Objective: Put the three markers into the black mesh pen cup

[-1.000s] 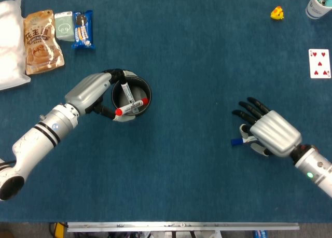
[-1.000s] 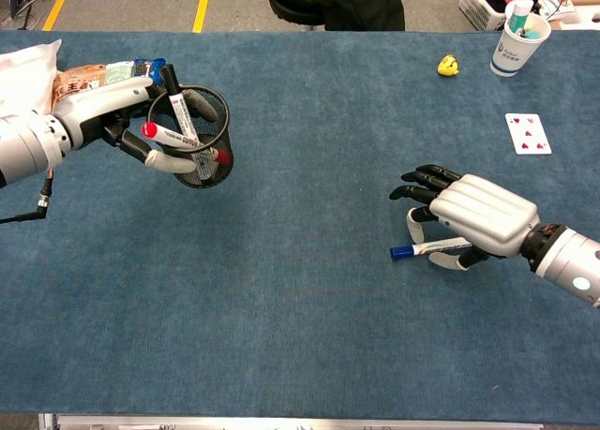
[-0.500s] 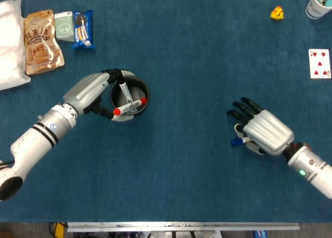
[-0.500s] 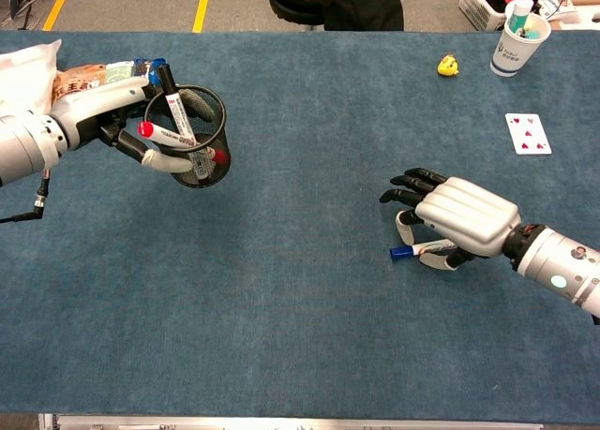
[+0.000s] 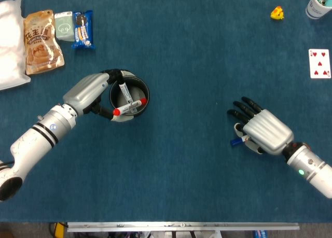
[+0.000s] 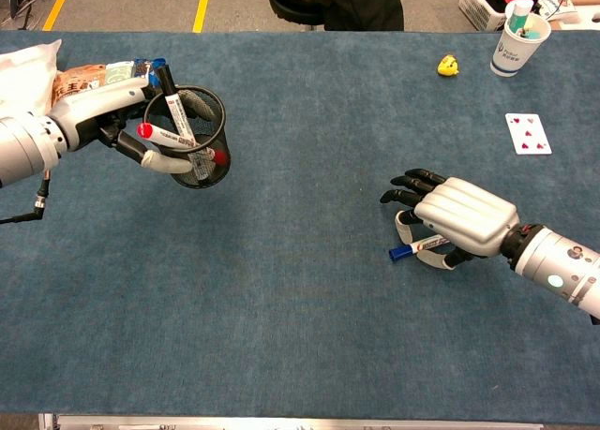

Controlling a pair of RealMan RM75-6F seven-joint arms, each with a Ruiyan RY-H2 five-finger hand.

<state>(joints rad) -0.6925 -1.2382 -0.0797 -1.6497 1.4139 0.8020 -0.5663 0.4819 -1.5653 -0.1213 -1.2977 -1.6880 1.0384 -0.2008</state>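
Observation:
My left hand (image 5: 88, 92) grips the black mesh pen cup (image 5: 137, 85) from its left side, left of centre on the blue cloth. A black marker (image 5: 124, 92) stands inside the cup, its cap sticking above the rim in the chest view (image 6: 170, 95). A red-capped marker (image 5: 128, 107) lies slanted across the cup's near rim, against my left hand's thumb. At the right, my right hand (image 5: 264, 131) is curled palm-down over a blue marker (image 6: 401, 252) and pinches it; only the blue cap end pokes out to the left, angled slightly toward the near edge.
Snack packets (image 5: 41, 41) and a white bag (image 5: 9, 41) lie at the far left. A playing card (image 5: 319, 63), a yellow toy (image 5: 277, 13) and a paper cup (image 5: 317, 3) sit at the far right. The table's front edge runs along the bottom.
My right hand has drawn slightly left along the blue marker, whose cap end now angles toward the near edge. The left hand and cup have hardly moved.

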